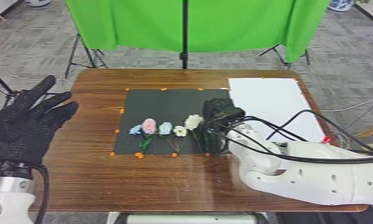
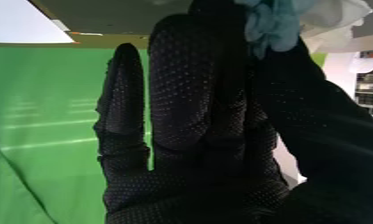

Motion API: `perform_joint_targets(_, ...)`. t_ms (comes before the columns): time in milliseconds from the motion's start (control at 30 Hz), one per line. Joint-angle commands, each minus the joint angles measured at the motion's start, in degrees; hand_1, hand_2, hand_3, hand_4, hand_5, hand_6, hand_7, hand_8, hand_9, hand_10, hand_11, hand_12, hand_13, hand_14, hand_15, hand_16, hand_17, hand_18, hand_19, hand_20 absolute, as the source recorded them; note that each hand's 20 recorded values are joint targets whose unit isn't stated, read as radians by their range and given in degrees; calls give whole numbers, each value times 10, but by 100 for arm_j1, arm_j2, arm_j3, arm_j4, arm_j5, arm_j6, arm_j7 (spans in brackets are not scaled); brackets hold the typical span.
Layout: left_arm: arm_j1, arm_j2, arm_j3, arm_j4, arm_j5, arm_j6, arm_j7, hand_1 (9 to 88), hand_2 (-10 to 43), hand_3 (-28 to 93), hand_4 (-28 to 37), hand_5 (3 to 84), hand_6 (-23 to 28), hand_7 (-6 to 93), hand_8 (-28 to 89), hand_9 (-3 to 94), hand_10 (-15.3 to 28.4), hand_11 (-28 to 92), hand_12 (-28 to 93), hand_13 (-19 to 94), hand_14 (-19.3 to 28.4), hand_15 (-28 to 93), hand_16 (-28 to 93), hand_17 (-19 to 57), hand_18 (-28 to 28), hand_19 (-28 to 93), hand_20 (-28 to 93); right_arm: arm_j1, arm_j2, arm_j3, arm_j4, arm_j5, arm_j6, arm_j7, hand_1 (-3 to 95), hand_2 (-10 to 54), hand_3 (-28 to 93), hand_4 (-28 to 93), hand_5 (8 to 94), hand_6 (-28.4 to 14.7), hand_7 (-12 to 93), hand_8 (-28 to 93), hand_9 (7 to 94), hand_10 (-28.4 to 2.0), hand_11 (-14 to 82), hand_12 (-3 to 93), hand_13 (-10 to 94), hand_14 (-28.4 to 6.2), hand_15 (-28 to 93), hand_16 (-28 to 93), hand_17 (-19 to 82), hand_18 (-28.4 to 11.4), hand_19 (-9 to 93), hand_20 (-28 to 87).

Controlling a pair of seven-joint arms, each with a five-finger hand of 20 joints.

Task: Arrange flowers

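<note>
In the head view, my right hand (image 1: 220,111) is over the right part of a black mat (image 1: 165,100), beside a white flower (image 1: 193,122). Left of that flower lie a small cream flower (image 1: 180,131), a light-blue one (image 1: 166,128), a pink one (image 1: 149,126) and a blue one (image 1: 135,130), their stems toward the front. My left hand (image 1: 30,125) stays open off the table's left side. In the right wrist view, the right hand (image 2: 200,185) has curled fingers; a blue flower (image 2: 276,22) and white petals (image 2: 329,22) are near its thumb tip. Any contact is unclear.
A white sheet (image 1: 269,102) lies right of the mat on the brown table (image 1: 98,175). Orange pieces mark the mat's edges. My right forearm and its black cables cross the table's front right. A green cloth (image 1: 138,25) hangs on a stand behind the table.
</note>
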Motion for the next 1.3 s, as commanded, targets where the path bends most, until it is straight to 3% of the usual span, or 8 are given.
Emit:
perform_joint_targets(33, 53, -59, 18, 45, 52, -15, -92, 216, 85, 767, -279, 322, 76, 169, -110, 346, 214, 309, 123, 276, 284, 608, -114, -69, 266, 602, 240, -101, 59, 150, -139, -37, -281, -40, 419, -95, 759, -283, 704, 14, 239, -40, 822, -86, 225, 241, 784, -44, 612, 181, 326, -175, 871, 97)
perform_joint_targets(267, 18, -78, 13, 53, 79, -38, -199, 222, 76, 763, -272, 322, 76, 169, -109, 346, 214, 311, 122, 276, 284, 609, -114, -70, 266, 602, 239, -153, 108, 166, -192, -6, -304, 13, 396, -95, 772, -283, 693, 14, 233, -134, 795, -99, 276, 189, 774, -47, 623, 172, 321, -179, 865, 114)
perform_joint_targets(567, -53, -103, 15, 70, 128, -88, -379, 223, 73, 762, -269, 322, 76, 170, -110, 345, 213, 311, 121, 273, 284, 609, -115, -70, 266, 601, 239, -288, 187, 336, -309, 76, -349, -62, 374, -95, 782, -283, 669, 8, 222, -140, 776, -105, 287, 173, 758, -56, 632, 171, 313, -186, 862, 120)
perform_joint_targets(767, -46, -110, 23, 76, 137, -82, -412, 223, 73, 762, -268, 323, 76, 170, -110, 344, 213, 312, 120, 270, 284, 610, -115, -71, 265, 601, 239, -375, 174, 442, -343, 122, -348, -56, 362, -95, 780, -283, 663, 5, 217, -137, 768, -106, 287, 169, 752, -58, 636, 167, 310, -187, 859, 126)
perform_joint_targets(1033, 37, -95, 49, 51, 86, -12, -231, 224, 73, 763, -269, 323, 76, 169, -109, 342, 212, 313, 119, 268, 284, 610, -117, -71, 263, 599, 239, -272, 133, 411, -300, 81, -285, -79, 353, -95, 776, -283, 662, 1, 213, -136, 763, -107, 285, 167, 749, -61, 639, 163, 308, -190, 855, 135)
perform_joint_targets(1300, 38, -115, 68, 47, 101, 8, -230, 224, 75, 764, -269, 323, 77, 167, -109, 341, 213, 314, 118, 267, 284, 610, -119, -71, 263, 599, 239, -310, 178, 613, -281, 87, -307, -24, 349, -95, 772, -283, 662, -1, 211, -135, 762, -107, 284, 166, 750, -63, 641, 159, 307, -193, 854, 143)
